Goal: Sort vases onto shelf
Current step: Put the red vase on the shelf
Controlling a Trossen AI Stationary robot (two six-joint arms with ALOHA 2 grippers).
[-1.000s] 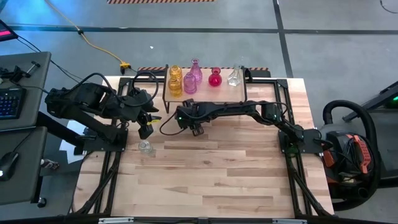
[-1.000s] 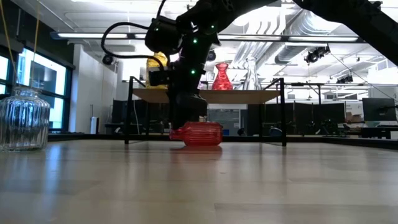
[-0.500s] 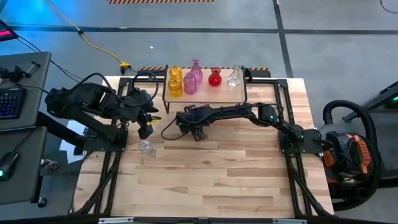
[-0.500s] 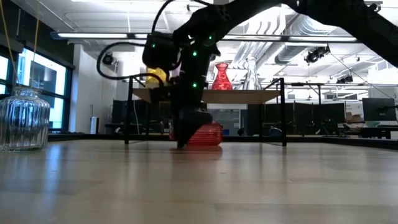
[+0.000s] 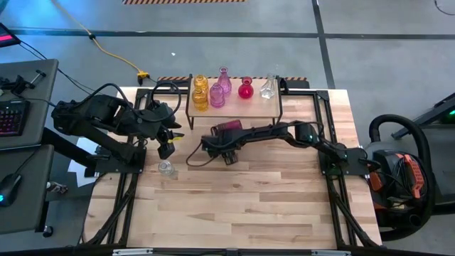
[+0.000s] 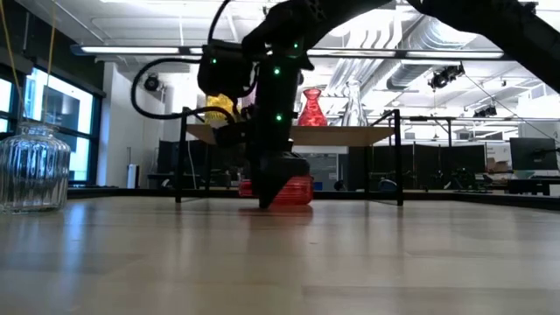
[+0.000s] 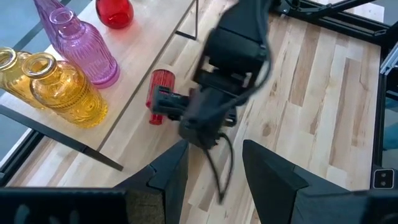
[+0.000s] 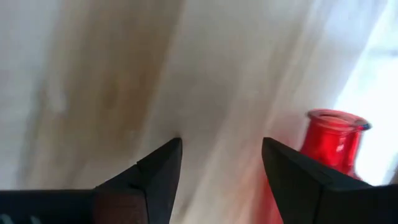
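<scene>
My right hand [image 5: 229,155], fingers spread and empty, hovers at six o'clock of a ribbed red glass vase [image 7: 160,94] lying on the wooden worktop [image 5: 242,199] beside the shelf [image 5: 274,108], whose thin black legs stand close; my left hand [image 5: 168,146] waits spread.

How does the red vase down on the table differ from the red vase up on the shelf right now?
The red vase on the table lies on its side; the red vase on the shelf stands upright. The table one sits on the table by the shelf's front edge, close to the right tool, whose open fingers hold nothing; the shelf one stands in the row between a pink vase and a clear vase. Both are red glass.
</scene>
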